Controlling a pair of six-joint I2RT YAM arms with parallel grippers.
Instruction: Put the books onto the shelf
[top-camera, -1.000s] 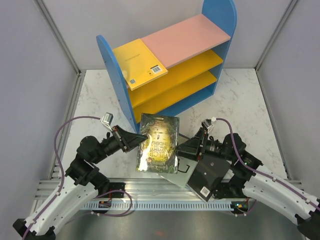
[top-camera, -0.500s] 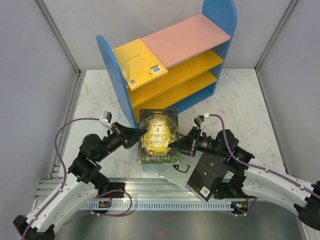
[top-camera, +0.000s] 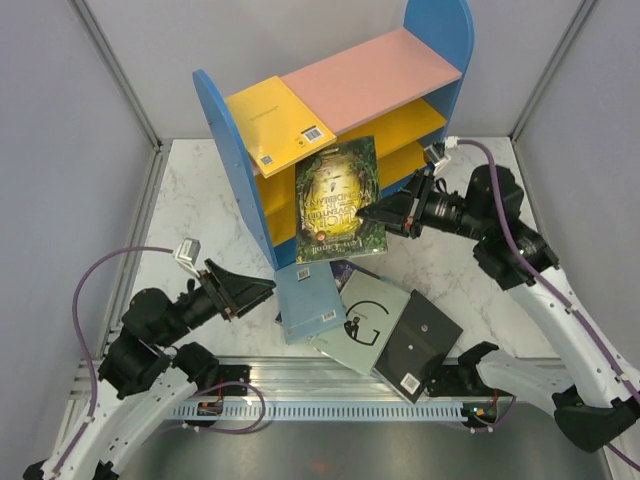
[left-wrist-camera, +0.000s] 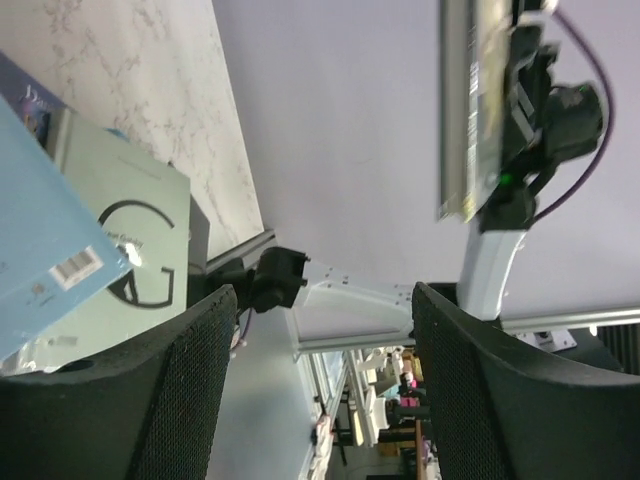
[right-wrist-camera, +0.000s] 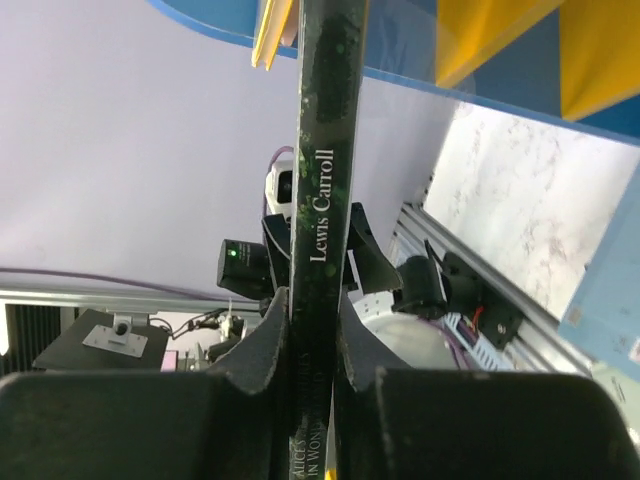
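Six books, one shelf and two grippers are in view.

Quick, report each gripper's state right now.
Left gripper: open, holding nothing.
Right gripper: shut on the thin dark green paperback with the gold emblem.

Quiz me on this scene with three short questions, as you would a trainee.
1. Which pincer grips the dark green Lewis Carroll book? A. left pincer B. right pincer C. neither
2. True or false: the yellow book lies on the top board of the shelf.
3. Fill in: the pale grey book shows a large letter ___.
Key: 1 B; 2 true; 3 G.
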